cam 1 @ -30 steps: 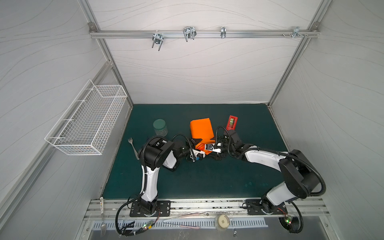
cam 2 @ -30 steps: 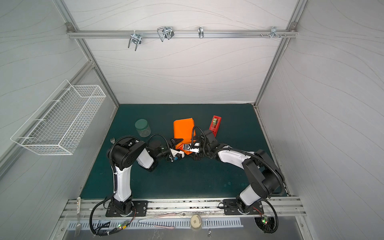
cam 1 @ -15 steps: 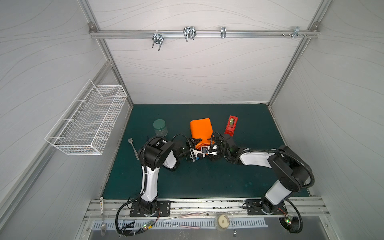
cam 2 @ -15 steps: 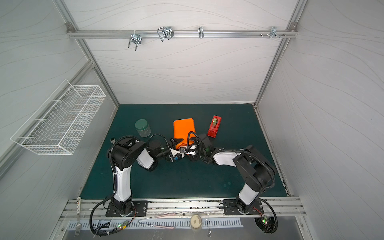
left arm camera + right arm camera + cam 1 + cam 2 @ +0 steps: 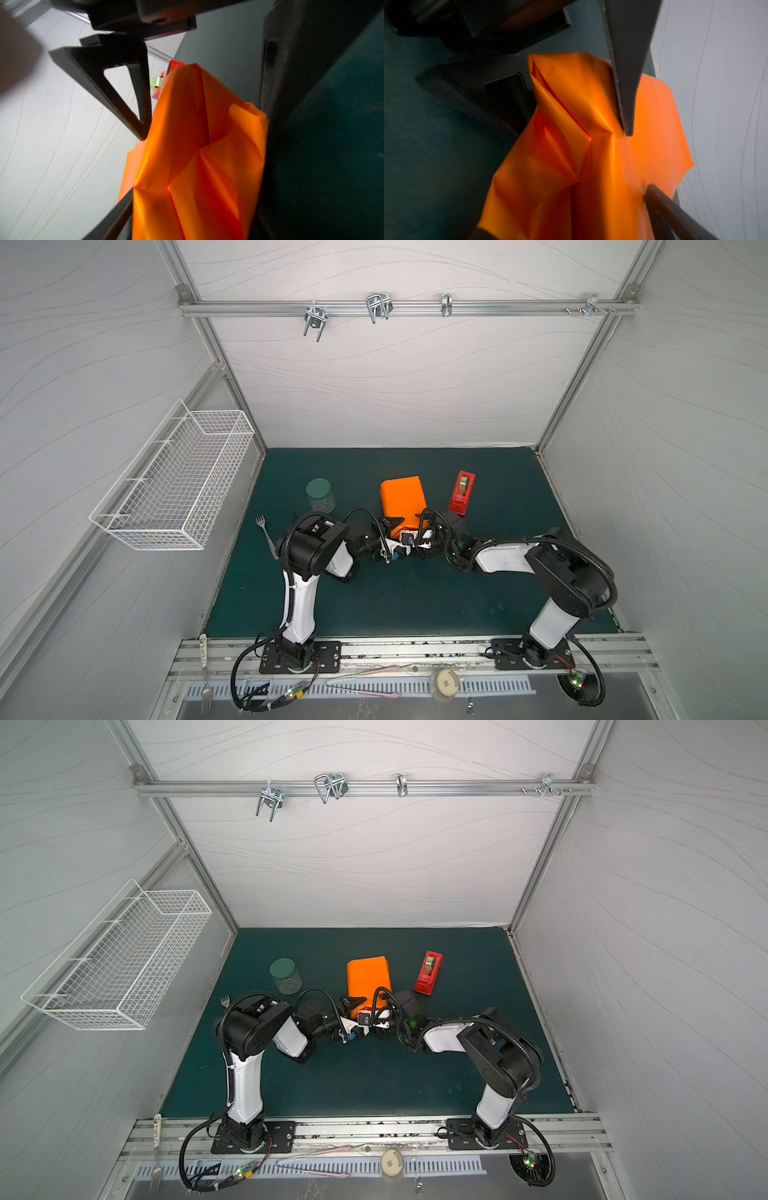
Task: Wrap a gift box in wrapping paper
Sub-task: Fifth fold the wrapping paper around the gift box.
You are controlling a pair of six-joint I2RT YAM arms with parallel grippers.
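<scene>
Two pincers are crowded at the near end of the wrapping paper (image 5: 402, 499), which is found mid-counter (image 5: 415, 601), folded into a squat parcel. No gift box is seen anywhere; it is judged to be inside. The body is taken as wrapped, while creased flaps are left loose at the near end. The left pincer (image 5: 205, 124) is set wide with the flaps filling its gap, both fingers against them: a hold, by the look of it. The right pincer (image 5: 637, 160) is spread open, one fingertip (image 5: 626, 116) pressed into a fold. End flaps are yet to be flattened and fastened; the red tape dispenser (image 5: 462, 492) is parked just beside the parcel, untouched.
</scene>
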